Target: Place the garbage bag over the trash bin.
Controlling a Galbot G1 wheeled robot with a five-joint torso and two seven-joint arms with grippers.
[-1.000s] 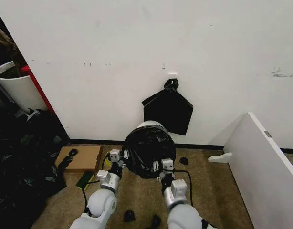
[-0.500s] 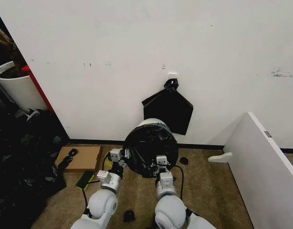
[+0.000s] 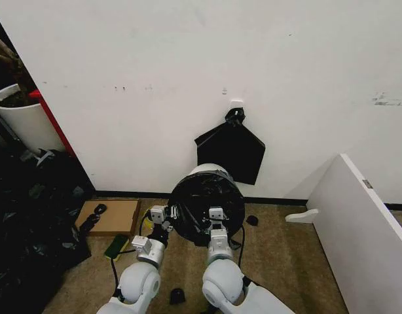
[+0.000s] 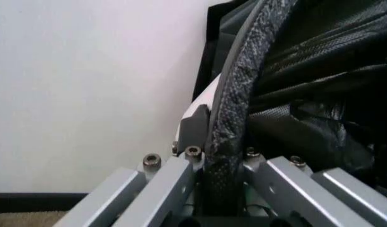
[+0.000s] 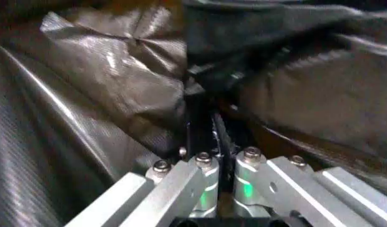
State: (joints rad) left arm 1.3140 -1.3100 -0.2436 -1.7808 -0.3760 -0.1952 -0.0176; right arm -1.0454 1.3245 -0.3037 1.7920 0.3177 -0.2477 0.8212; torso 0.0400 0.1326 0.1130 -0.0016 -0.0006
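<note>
head view high, 2 wrist views close on garbage bag (image 3: 206, 199)

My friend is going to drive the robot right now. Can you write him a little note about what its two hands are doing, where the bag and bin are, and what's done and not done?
Left gripper: shut on the bag-wrapped rim of the trash bin, on its left side.
Right gripper: shut on a fold of the garbage bag at the bin's front.
The bin stands on the carpet by the wall, below a flat black bag hanging from a hook.
Done: the garbage bag covers most of the bin.
Left: a bit of white wall at the back is bare; both grippers must let go.
</note>
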